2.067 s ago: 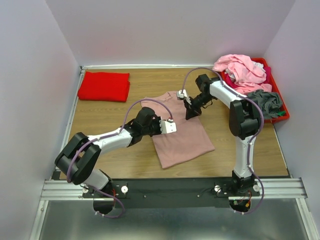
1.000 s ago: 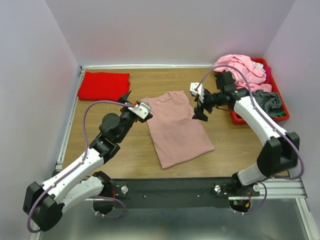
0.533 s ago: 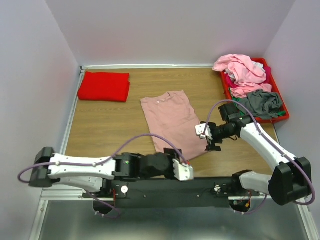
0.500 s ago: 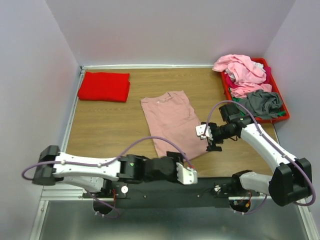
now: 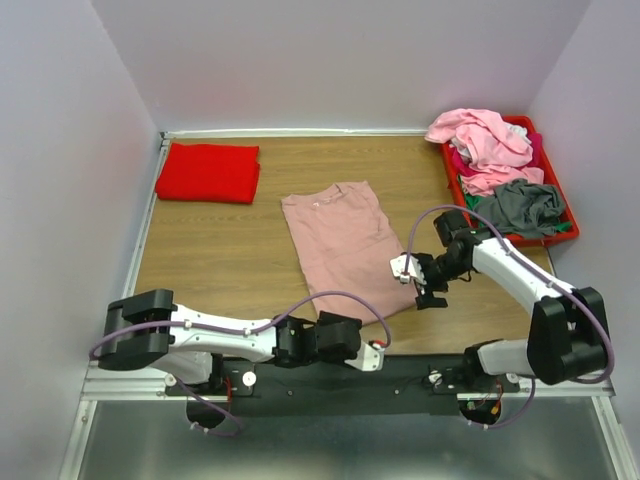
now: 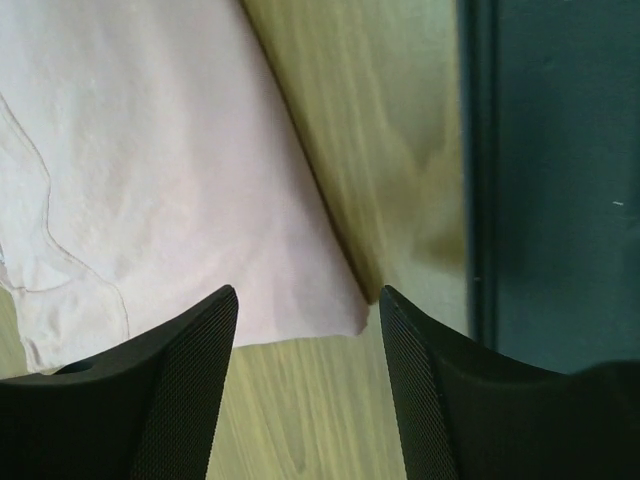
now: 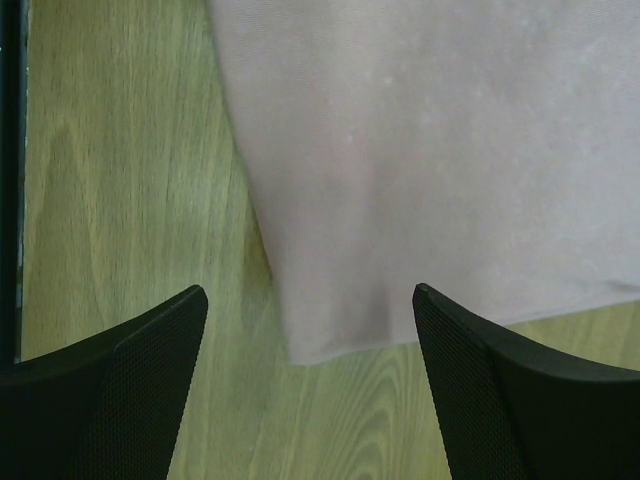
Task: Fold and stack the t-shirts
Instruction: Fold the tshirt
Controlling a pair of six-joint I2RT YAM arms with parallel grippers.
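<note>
While spread flat: pink shirt [image 5: 345,250] in middle of table [image 5: 200,255], collar toward far wall.
Left gripper [image 6: 305,292]: jaws apart, nothing between; over shirt's near hem corner, beside table's front edge.
Right gripper [image 7: 308,290]: jaws wide, empty; over other hem corner.
Red shirt [image 5: 208,172]: folded, far left corner, well apart from pink shirt.
Bin [image 5: 563,233]: far right; holds pile [image 5: 480,140] of pink, grey, magenta shirts.

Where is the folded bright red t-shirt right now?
In the overhead view, the folded red t-shirt lies at the far left corner of the table, well apart from the dusty-pink t-shirt spread flat in the middle.
</note>
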